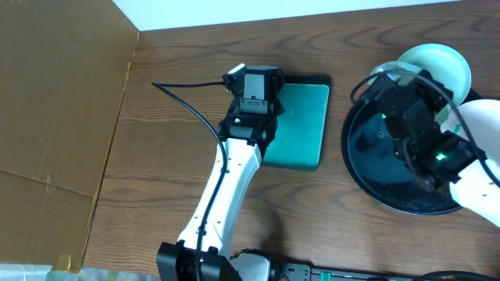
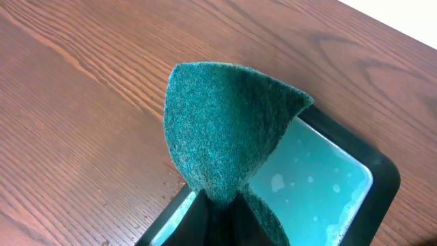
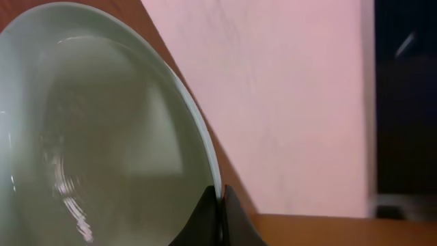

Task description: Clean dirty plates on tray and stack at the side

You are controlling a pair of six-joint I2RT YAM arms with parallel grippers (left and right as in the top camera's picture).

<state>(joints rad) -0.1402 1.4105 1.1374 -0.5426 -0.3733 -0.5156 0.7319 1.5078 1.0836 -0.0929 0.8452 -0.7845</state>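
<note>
My right gripper [image 3: 220,198] is shut on the rim of a pale white plate [image 3: 89,130], held tilted at the far right of the table. In the overhead view that plate [image 1: 439,64] shows past the far rim of the round black tray [image 1: 367,176], under the right arm. Another white plate shows at the right edge, beside the right arm; the arm hides part of the tray. My left gripper [image 2: 225,205] is shut on a teal scrub pad [image 2: 225,126], which stands up over the teal dish [image 2: 321,184]. In the overhead view the left gripper [image 1: 251,90] is at the dish's left end.
The rectangular teal dish [image 1: 305,125] with a black rim holds soapy water and lies between the arms. A brown cardboard sheet [image 1: 55,101] lies along the left side. A black cable [image 1: 187,105] runs across the wood by the left arm.
</note>
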